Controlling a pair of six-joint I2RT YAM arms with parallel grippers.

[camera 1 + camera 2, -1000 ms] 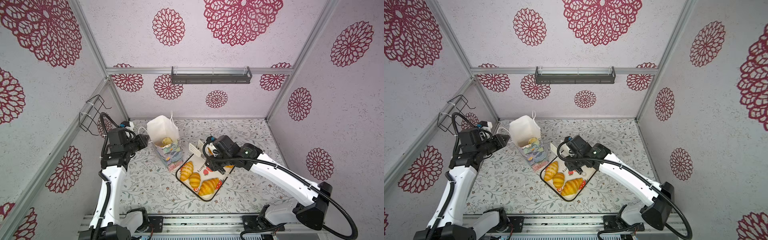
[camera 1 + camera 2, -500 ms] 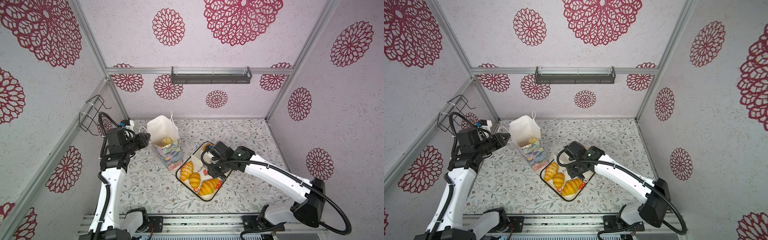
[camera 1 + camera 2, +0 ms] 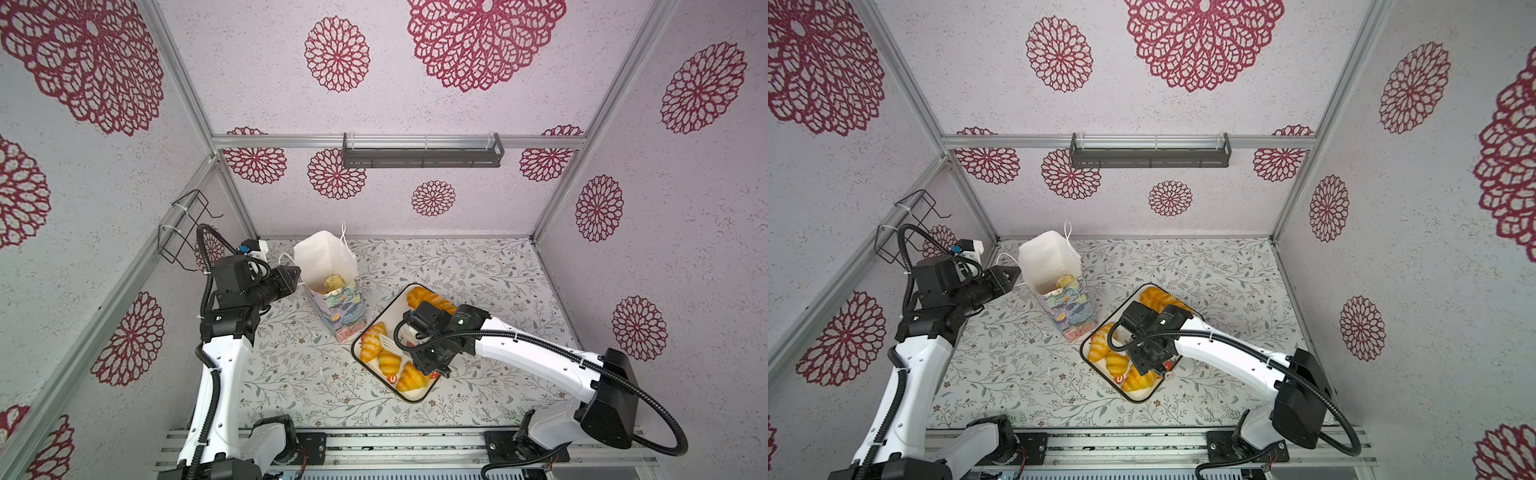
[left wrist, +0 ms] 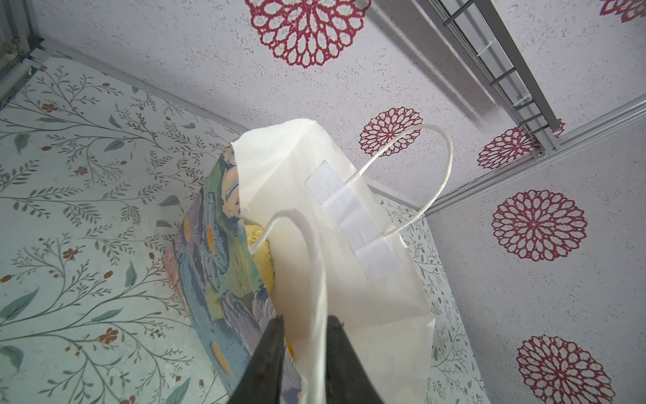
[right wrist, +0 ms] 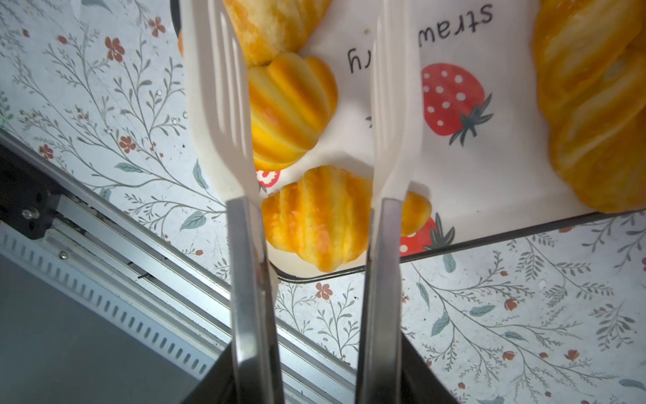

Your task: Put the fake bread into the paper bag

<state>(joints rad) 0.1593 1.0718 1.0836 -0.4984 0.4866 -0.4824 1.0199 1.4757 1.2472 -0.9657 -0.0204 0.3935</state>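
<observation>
The paper bag [image 3: 332,266] [image 3: 1054,266] stands upright at the back left, and a piece of fake bread [image 3: 333,282] [image 4: 260,245] lies inside it. My left gripper [image 3: 297,274] [image 4: 304,320] is part open around the bag's near white handle. Three small croissants [image 3: 371,343] [image 3: 389,362] [image 3: 409,378] and a long loaf [image 3: 428,300] lie on the strawberry tray [image 3: 409,401]. My right gripper [image 3: 419,351] [image 5: 314,349] holds white tongs [image 5: 223,105] over the tray. The blades stand apart, with a striped croissant [image 5: 290,112] and a second one [image 5: 321,217] showing between them.
A wire basket [image 3: 183,226] hangs on the left wall and a dark shelf [image 3: 422,156] on the back wall. The metal rail [image 3: 374,449] runs along the table's front edge, just beyond the tray's near corner. Flowered tabletop [image 3: 478,266] lies right of the tray.
My right arm has swung from the tray's back end, near the bag, to its front, bringing the tongs over the croissants with the blades slightly wider apart. The left gripper has stayed on the bag.
</observation>
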